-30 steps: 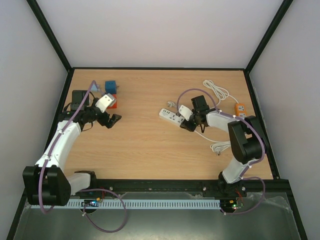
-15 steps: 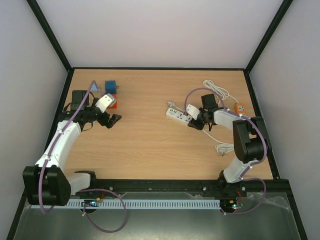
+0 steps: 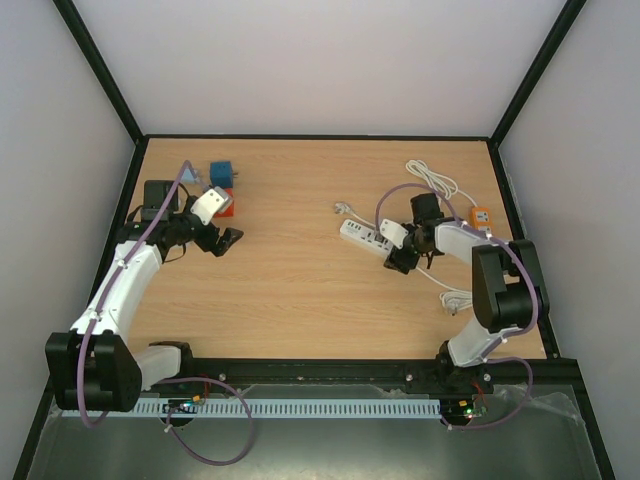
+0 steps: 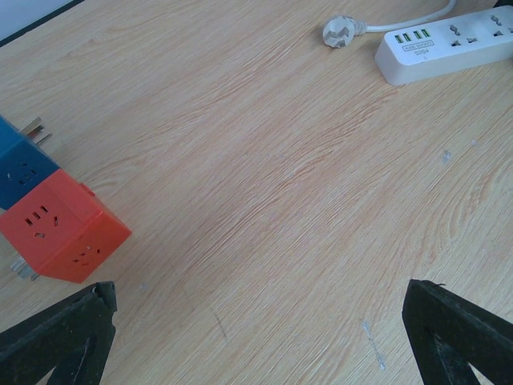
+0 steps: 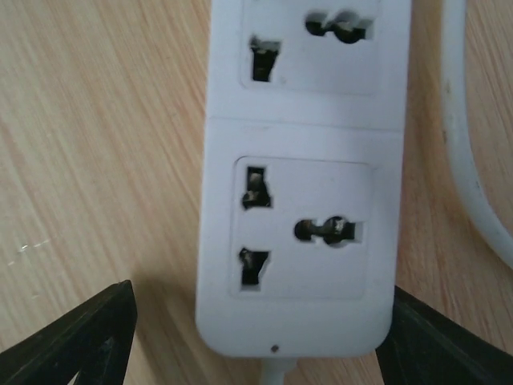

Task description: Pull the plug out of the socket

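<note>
- The plug [image 4: 341, 32] is found lying loose on the counter [image 3: 290, 290], out of every socket, just beside the USB end of the white strip [image 3: 362, 236].
- Its cord [image 4: 409, 18] is seen running off past the strip. Its far end cannot be traced.
- The two sockets shown in the right wrist view are observed empty.
- The right end effector [image 5: 260, 317] is held over the strip's cable end, with a finger to either side of the body. The fingers are spread, a gap is visible on one side, and nothing is pinched.
- The left end effector [image 4: 258, 301] is held above bare wood at the left of the counter. Its fingers are spread wide, with nothing between them.
- A red cube [image 4: 60, 233] and a blue cube [image 4: 18, 172] are noted touching each other, near the left end effector and well apart from the strip.
- A white coil [image 3: 432, 180] and an orange adapter [image 3: 481, 217] are recorded at the far right of the counter.
</note>
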